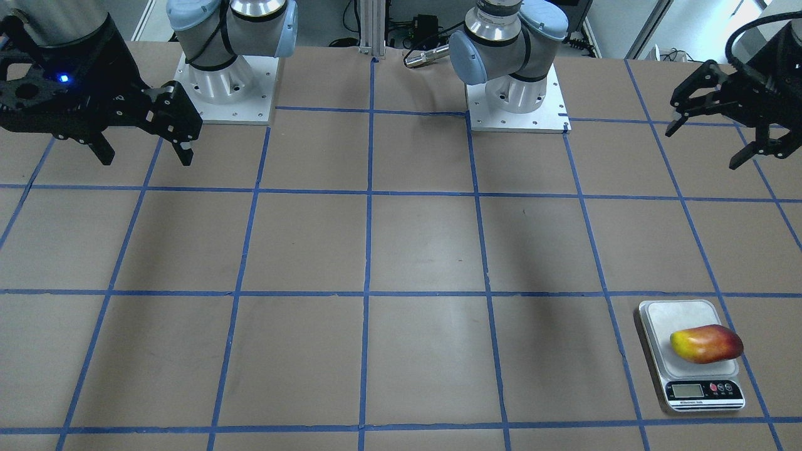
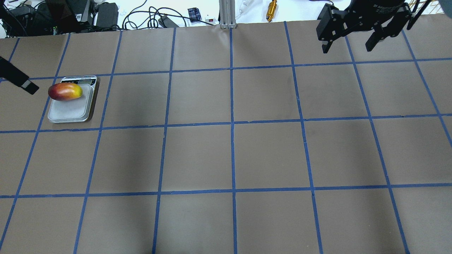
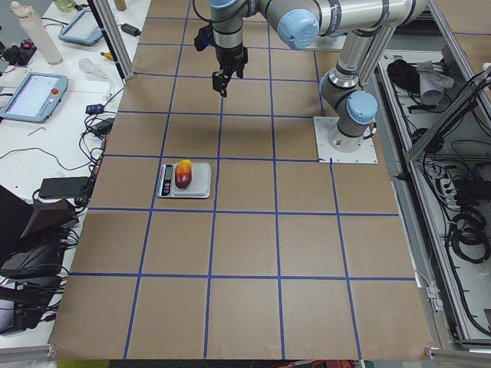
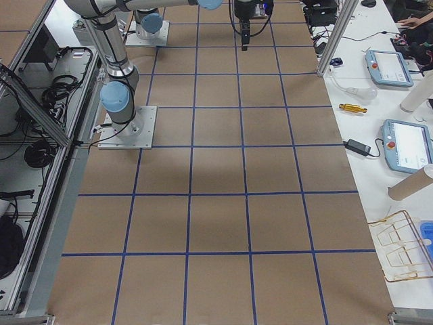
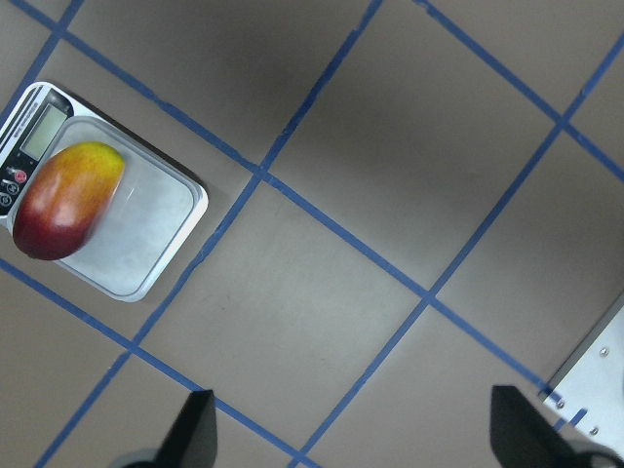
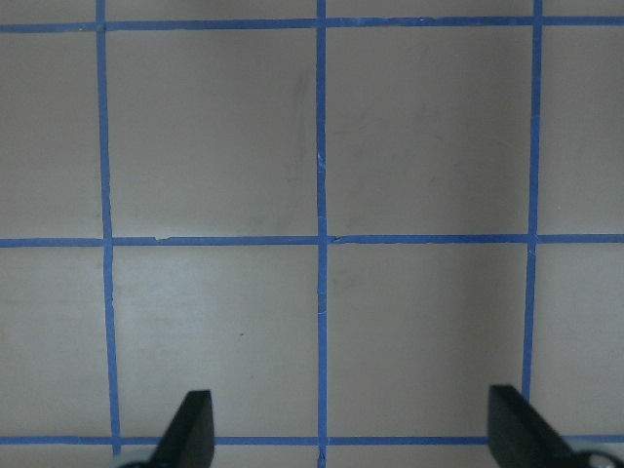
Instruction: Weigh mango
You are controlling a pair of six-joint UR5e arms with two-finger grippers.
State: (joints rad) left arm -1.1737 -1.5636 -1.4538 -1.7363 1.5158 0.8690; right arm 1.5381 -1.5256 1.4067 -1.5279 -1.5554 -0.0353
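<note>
The mango [image 1: 707, 343], yellow at one end and red at the other, lies on its side on the silver scale [image 1: 658, 313], on the half of the platform next to the display. It also shows in the overhead view [image 2: 65, 91] and the left wrist view [image 5: 66, 200]. My left gripper [image 1: 703, 148] is open and empty, high above the table and well apart from the scale. In the overhead view only one of its fingers [image 2: 19, 79] shows, left of the mango. My right gripper [image 1: 147, 160] is open and empty, high over the other end of the table [image 2: 346, 48].
The table is brown paper with a grid of blue tape. The two arm bases [image 1: 229, 94] [image 1: 517, 100] stand at the robot's edge. Cables and a gold cylinder [image 2: 272, 6] lie beyond the far edge.
</note>
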